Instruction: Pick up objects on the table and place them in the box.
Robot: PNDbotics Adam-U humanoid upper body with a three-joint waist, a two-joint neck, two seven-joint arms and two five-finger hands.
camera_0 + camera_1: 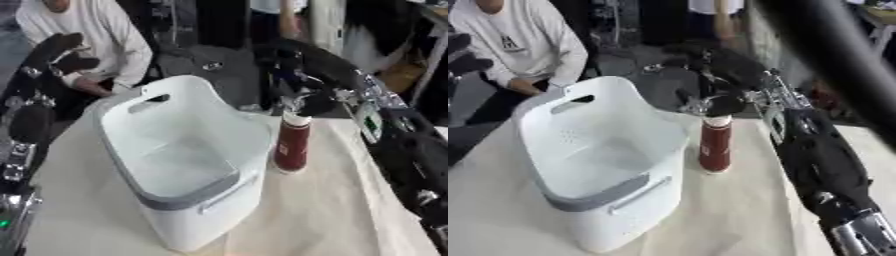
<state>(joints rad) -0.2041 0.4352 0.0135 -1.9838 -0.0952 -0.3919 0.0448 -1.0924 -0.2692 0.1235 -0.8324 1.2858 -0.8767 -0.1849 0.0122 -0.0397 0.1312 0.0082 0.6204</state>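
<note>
A dark red bottle (715, 145) with a white cap stands upright on the cream cloth, just right of the white box (188, 150) with its grey rim. My right hand (715, 102) comes in from the right and hovers open above the bottle. The bottle's base rests on the table. Nothing shows inside the box. My left hand (59, 50) hangs raised at the upper left, away from the box, fingers relaxed and holding nothing.
The cream-covered table (332, 210) stretches in front of and right of the box. My right forearm (824, 165) runs along the right side. A person in a white top (105, 35) sits behind the table's far left edge.
</note>
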